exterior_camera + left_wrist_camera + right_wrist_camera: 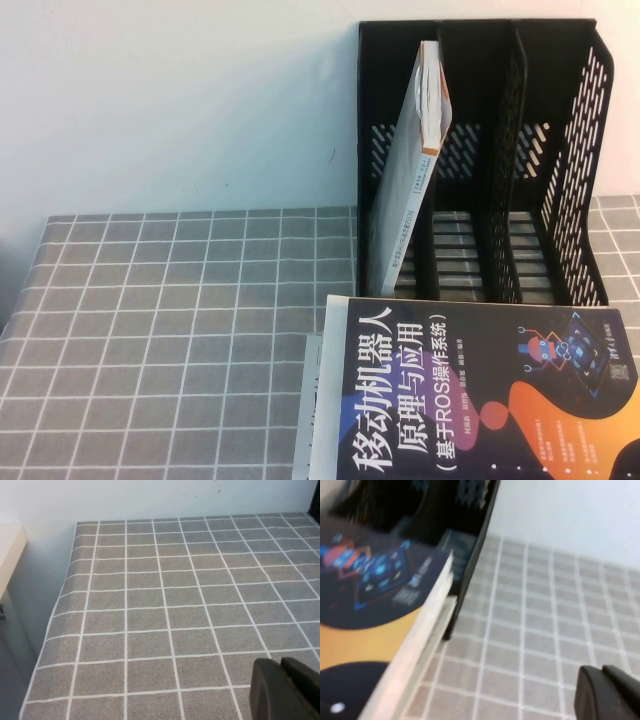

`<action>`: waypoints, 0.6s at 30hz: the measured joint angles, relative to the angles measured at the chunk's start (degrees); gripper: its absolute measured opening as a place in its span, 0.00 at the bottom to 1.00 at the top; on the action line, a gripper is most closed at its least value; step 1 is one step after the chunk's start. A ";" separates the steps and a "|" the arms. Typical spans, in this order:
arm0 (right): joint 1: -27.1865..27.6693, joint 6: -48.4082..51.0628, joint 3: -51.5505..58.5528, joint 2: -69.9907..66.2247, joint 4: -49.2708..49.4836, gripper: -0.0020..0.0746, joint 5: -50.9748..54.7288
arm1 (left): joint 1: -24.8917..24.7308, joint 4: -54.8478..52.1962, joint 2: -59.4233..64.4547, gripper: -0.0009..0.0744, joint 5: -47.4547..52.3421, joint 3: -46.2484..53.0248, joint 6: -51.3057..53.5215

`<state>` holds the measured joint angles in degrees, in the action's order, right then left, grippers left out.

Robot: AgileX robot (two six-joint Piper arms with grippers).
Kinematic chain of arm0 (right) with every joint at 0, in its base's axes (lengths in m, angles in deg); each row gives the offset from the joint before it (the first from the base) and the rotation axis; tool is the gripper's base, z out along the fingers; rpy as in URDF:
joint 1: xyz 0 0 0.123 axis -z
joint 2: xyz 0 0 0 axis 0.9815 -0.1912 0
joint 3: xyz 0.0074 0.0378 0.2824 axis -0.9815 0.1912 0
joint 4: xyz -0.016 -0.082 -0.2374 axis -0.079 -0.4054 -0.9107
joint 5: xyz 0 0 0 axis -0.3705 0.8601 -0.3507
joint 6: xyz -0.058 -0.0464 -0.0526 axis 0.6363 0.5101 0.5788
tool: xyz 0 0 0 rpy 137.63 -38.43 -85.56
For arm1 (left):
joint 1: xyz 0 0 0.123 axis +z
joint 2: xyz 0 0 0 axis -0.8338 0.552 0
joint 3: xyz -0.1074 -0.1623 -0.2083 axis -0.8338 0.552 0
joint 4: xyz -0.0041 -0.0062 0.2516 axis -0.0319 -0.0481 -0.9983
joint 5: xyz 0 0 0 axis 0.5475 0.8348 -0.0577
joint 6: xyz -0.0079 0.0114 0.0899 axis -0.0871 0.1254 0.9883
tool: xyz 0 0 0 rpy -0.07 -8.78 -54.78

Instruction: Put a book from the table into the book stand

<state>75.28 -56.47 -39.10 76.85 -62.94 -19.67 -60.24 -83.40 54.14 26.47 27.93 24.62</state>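
A black book stand [580, 170] with three slots stands at the back right of the table. A white book [410, 180] leans tilted in its left slot. A dark blue and orange book [470, 400] lies flat in front of the stand. It also shows in the right wrist view [375, 580], next to the stand's wall [470, 555]. My right gripper [601, 672] is shut and empty, over the cloth beside this book and apart from it. My left gripper [282, 667] is shut and empty over bare cloth. Neither gripper shows in the high view.
A grey cloth with a white grid [180, 320] covers the table. A second book or grey sheet [312, 410] sticks out from under the blue book's left side. The table's left edge [45, 635] drops off near a pale wall.
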 joint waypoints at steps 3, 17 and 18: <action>2.54 0.27 3.50 6.04 -1.55 0.02 -2.14 | 0.00 0.00 0.00 0.01 0.00 0.00 0.00; 9.14 -1.78 10.97 13.84 0.99 0.02 1.90 | 0.00 0.15 -0.12 0.01 0.09 0.00 0.00; 9.14 -1.78 10.97 13.84 0.99 0.02 1.94 | 0.00 0.15 -0.12 0.01 0.09 0.00 0.00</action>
